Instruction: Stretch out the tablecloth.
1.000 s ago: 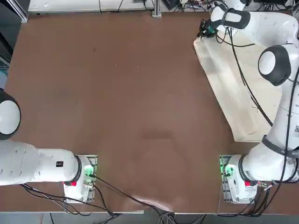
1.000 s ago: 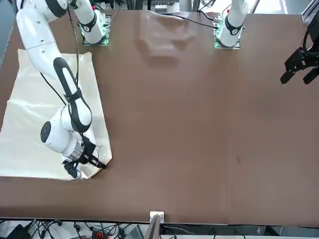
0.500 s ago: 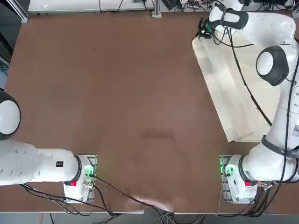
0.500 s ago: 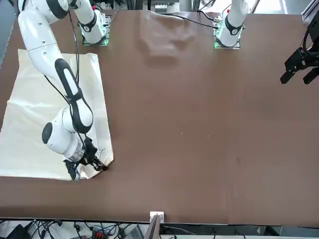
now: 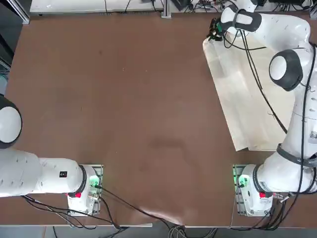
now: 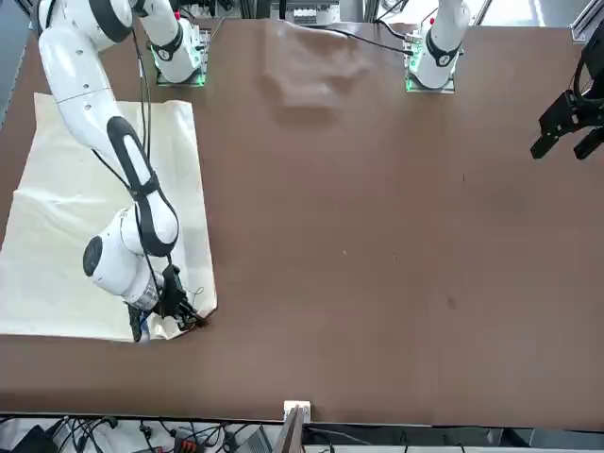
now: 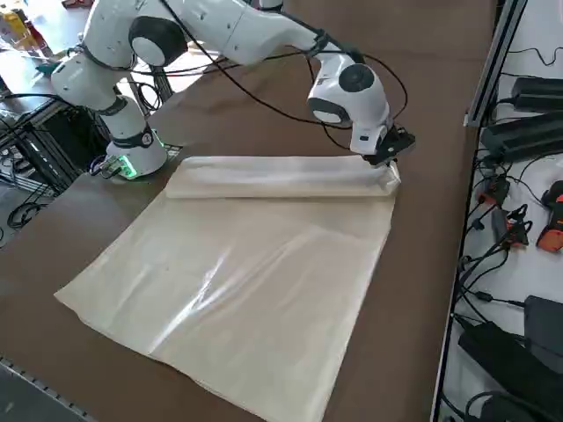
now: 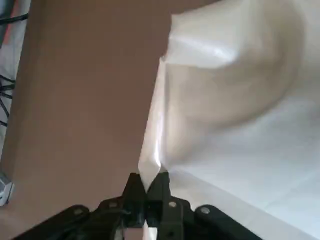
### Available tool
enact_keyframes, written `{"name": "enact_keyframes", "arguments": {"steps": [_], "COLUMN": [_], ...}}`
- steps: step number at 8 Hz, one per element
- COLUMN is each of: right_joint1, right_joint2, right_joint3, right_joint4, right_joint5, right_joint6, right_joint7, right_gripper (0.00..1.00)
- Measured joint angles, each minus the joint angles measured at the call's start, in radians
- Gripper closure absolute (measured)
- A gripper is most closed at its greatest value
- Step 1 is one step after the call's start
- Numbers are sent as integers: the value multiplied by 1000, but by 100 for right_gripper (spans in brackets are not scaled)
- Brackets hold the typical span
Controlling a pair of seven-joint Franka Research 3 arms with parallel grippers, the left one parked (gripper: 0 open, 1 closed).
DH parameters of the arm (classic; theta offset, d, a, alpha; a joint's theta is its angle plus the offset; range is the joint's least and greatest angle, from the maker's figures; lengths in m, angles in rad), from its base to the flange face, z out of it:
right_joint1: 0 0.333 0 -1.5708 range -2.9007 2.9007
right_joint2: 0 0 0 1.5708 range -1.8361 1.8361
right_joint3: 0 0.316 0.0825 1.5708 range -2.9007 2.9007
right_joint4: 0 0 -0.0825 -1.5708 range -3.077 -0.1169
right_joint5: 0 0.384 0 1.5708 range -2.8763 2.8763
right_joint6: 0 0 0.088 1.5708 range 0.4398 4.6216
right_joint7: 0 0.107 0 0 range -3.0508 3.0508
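Corner pinch on the folded tablecloth (image 7: 255, 264).
Your right tool (image 8: 147, 186), clamped tight on the corner, can drag the fold open across the tabletop (image 5: 124, 99).

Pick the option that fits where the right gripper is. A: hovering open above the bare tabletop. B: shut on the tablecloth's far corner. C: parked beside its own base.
B: the right gripper pinches a corner of the tablecloth between closed fingers.

I had overhead, front and right-side cameras covering the table (image 5: 124, 99); the wrist camera sat close.
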Motion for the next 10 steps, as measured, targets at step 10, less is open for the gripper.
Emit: {"name": "enact_keyframes", "arguments": {"steps": [10], "right_joint1": [32], "right_joint2": [68], "right_joint3": [0], "right_joint4": [143], "right_joint5": [2], "right_joint6": [-69], "right_joint7": [273], "right_gripper": [95]}}
